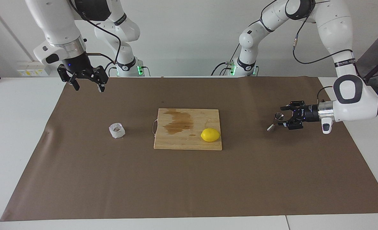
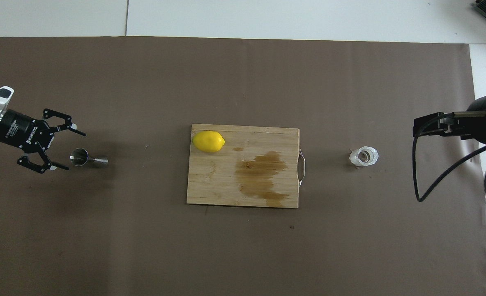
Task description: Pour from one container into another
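Note:
The steel hourglass jigger (image 1: 274,121) stands on the brown mat at the left arm's end and looks tilted; it also shows in the overhead view (image 2: 87,158). My left gripper (image 1: 284,118) is slanted downward and low, open, with its fingertips on either side of the jigger's top; it also shows in the overhead view (image 2: 71,151). I cannot tell whether it touches the jigger. The squat clear cup (image 1: 117,130) stands on the mat at the right arm's end, seen too from overhead (image 2: 363,156). My right gripper (image 1: 87,85) hangs open and empty, high over the mat's edge by its base.
A wooden cutting board (image 1: 176,142) with a metal handle lies mid-table and bears a dark wet stain (image 1: 179,121). A lemon (image 1: 210,134) sits on its corner toward the left arm's end. The brown mat (image 1: 189,185) covers most of the white table.

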